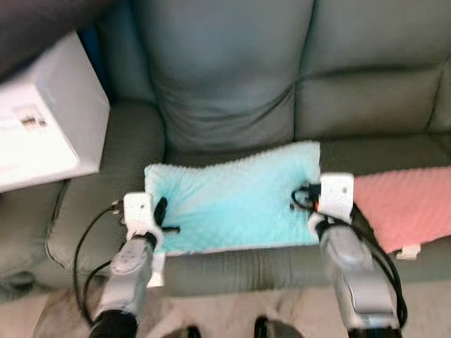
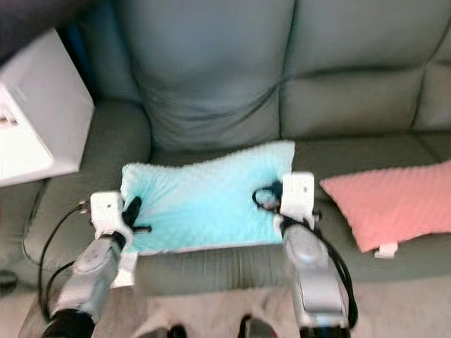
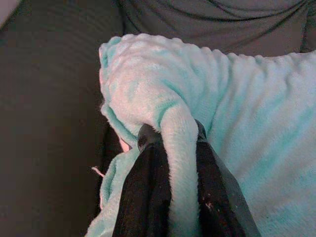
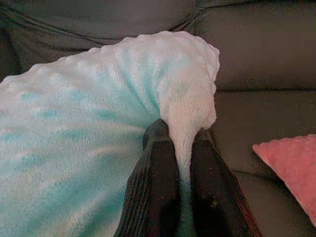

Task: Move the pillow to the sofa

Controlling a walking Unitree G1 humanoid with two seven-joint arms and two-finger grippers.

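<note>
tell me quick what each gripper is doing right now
Left gripper: shut on the left edge of the turquoise pillow.
Right gripper: shut on the pillow's right edge.

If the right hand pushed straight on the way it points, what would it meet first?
The right hand is already pinching the turquoise pillow; straight on, it would likely press that corner into the sofa backrest, though depth is unclear.

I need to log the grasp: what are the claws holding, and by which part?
The turquoise pillow: left claw pinches a fold at its left edge, right claw a fold at its right edge.
</note>
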